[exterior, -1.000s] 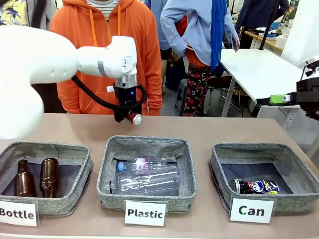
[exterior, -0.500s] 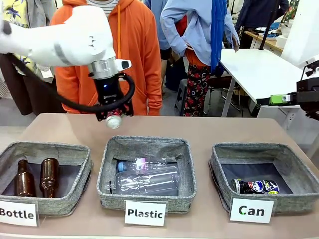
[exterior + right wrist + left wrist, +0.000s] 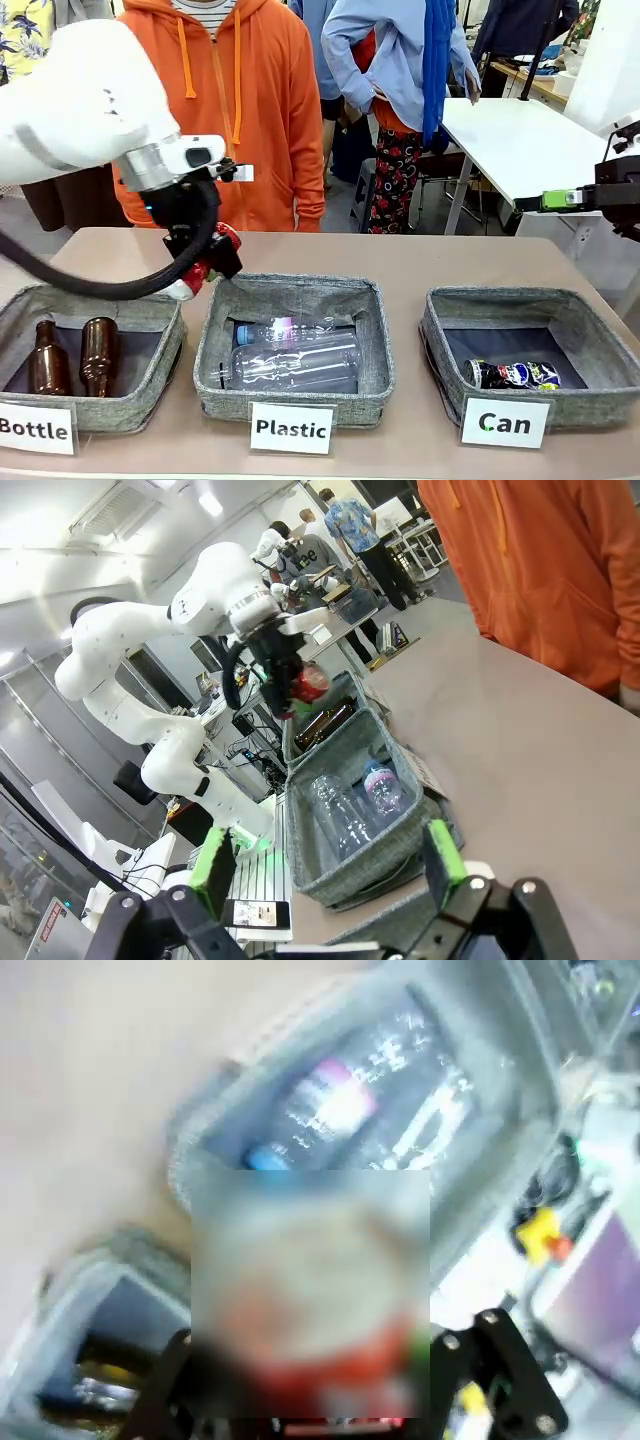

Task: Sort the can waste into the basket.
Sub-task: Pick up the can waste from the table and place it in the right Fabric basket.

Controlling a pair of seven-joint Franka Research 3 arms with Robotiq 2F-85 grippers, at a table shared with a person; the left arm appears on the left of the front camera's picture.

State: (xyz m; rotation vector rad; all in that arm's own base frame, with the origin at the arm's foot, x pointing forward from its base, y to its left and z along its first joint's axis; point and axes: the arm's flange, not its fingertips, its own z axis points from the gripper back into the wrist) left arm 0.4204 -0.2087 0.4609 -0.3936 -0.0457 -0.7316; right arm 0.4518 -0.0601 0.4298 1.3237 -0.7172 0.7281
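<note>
While the red can [image 3: 197, 270] is clamped in the closed left gripper [image 3: 200, 268], it should be carried across to the Can basket [image 3: 440, 345] before release.

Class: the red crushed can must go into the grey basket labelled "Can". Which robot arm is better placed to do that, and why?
The left. Its tool already grips the red crushed metal can, though near the Bottle basket, far from the grey fabric Can basket. The right tool is open, holding nothing.
</note>
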